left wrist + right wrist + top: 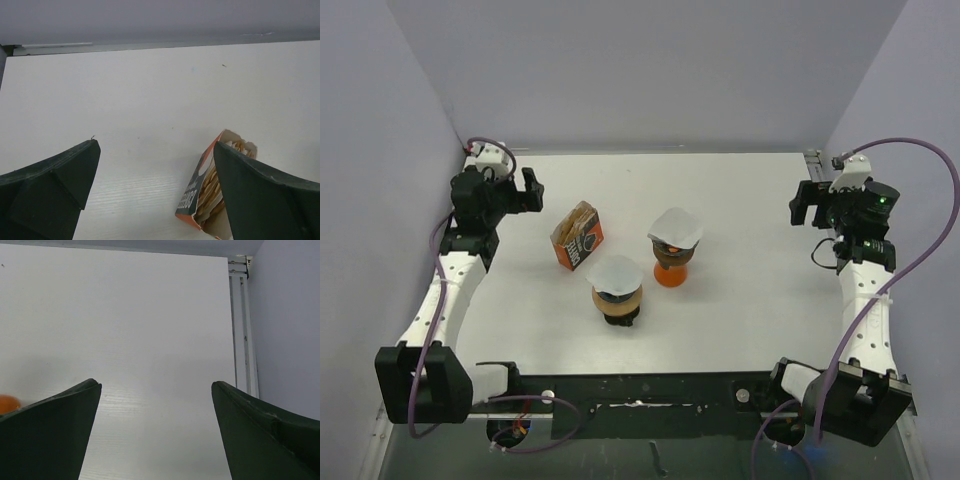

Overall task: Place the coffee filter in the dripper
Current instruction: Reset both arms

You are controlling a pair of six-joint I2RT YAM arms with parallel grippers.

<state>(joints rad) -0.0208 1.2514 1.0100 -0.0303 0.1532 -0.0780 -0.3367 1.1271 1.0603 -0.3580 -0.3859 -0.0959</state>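
Observation:
An orange dripper (672, 268) stands mid-table with a white paper filter (676, 229) in its top. A brown dripper (618, 303) stands in front of it, also with a white filter (615, 274) in it. An open orange box of filters (578, 236) lies to the left; it also shows in the left wrist view (205, 187). My left gripper (531, 190) is open and empty at the far left, left of the box. My right gripper (804, 205) is open and empty at the far right. A sliver of the orange dripper (7, 403) shows in the right wrist view.
The white table (740, 290) is walled in by pale panels. A metal rail (240, 330) runs along the right edge. A dark bar with cables (640, 400) runs along the near edge between the arm bases.

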